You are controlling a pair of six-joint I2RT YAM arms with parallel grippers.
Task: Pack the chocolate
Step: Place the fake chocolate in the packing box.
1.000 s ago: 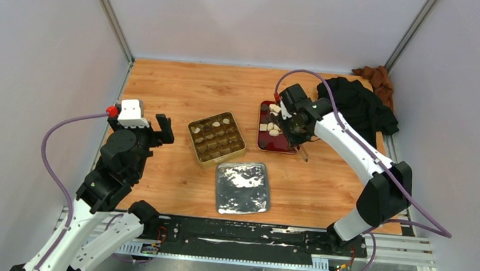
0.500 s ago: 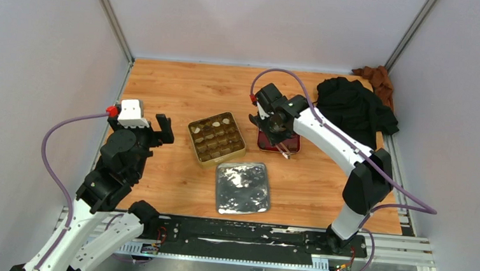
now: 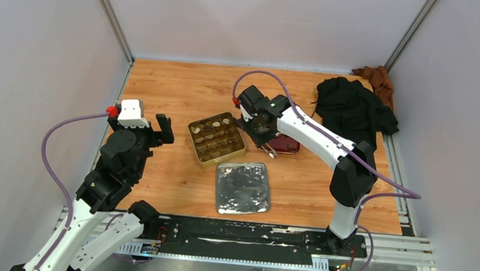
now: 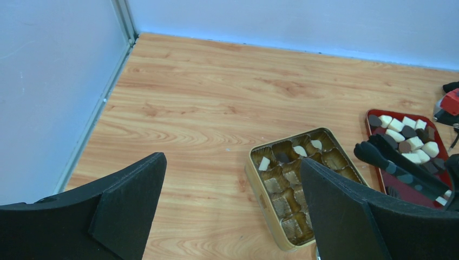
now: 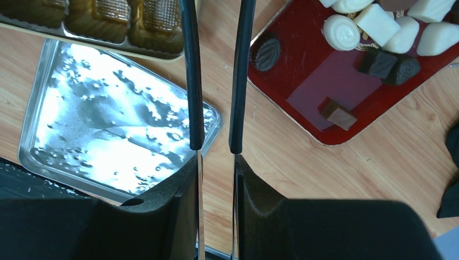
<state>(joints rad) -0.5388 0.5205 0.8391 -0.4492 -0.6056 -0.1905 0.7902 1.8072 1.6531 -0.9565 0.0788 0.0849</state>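
Observation:
Cream-white and dark brown chocolate pieces (image 5: 379,24) lie in a red tray (image 5: 325,103), also seen in the left wrist view (image 4: 414,143). The gold tin (image 3: 217,137) with brown grid compartments holds a few pieces (image 4: 264,163). My right gripper (image 5: 216,168) is shut on a pair of metal tongs (image 5: 192,81) with black tips. In the top view it (image 3: 264,129) hovers between the tin and the red tray (image 3: 286,144). The tong tips run out of the wrist view, so I cannot tell whether they hold a piece. My left gripper (image 4: 233,179) is open and empty, raised left of the tin.
A silver lid (image 3: 242,187) lies upside down in front of the tin. A black cloth (image 3: 354,108) and a brown cloth (image 3: 375,78) are heaped at the back right corner. Grey walls enclose the wooden table on three sides.
My right arm has swung left with the tongs, from over the red tray to the gap beside the gold tin. The left arm has not moved.

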